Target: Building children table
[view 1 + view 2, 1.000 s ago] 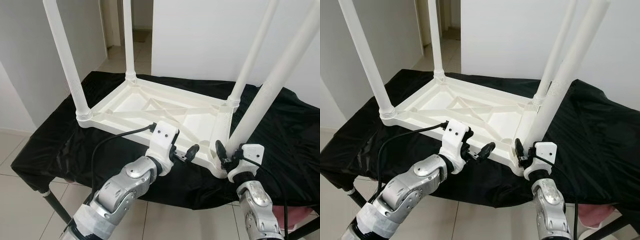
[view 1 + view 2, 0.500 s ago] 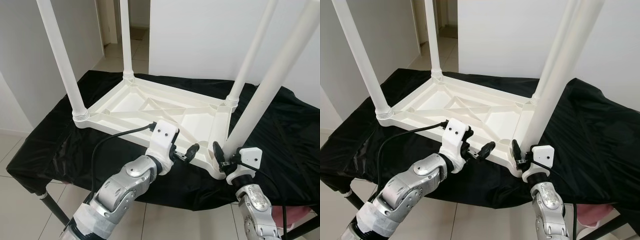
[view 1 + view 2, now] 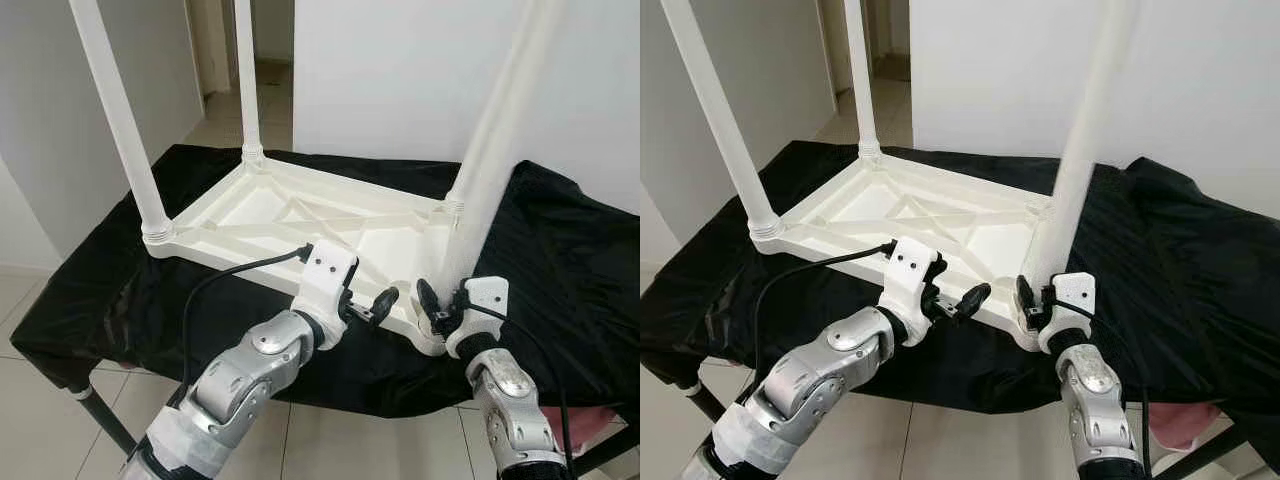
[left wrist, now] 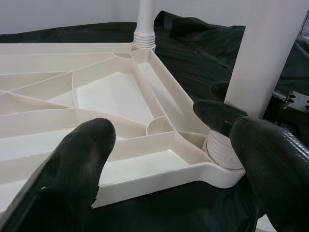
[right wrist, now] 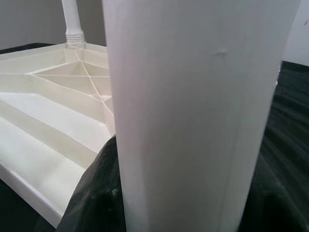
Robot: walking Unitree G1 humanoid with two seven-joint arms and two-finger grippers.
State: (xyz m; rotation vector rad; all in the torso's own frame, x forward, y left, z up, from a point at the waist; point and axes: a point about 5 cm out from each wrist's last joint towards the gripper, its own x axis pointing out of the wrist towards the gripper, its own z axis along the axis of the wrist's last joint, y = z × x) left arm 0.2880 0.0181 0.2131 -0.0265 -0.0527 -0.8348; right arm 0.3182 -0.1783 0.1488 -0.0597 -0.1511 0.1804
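1. a white plastic children's table point(image 3: 300, 215) is lying upside down on a tabletop draped in black cloth point(image 3: 560, 260), its legs pointing up.
2. the right end effector point(image 3: 437, 310) is closing its fingers around the base of the near right leg point(image 3: 470, 230), just above the corner socket.
3. the left end effector point(image 3: 368, 305) is hovering at the table's near edge, fingers spread wide and holding nothing.
4. the near left leg point(image 3: 120, 125) is standing in its corner socket.
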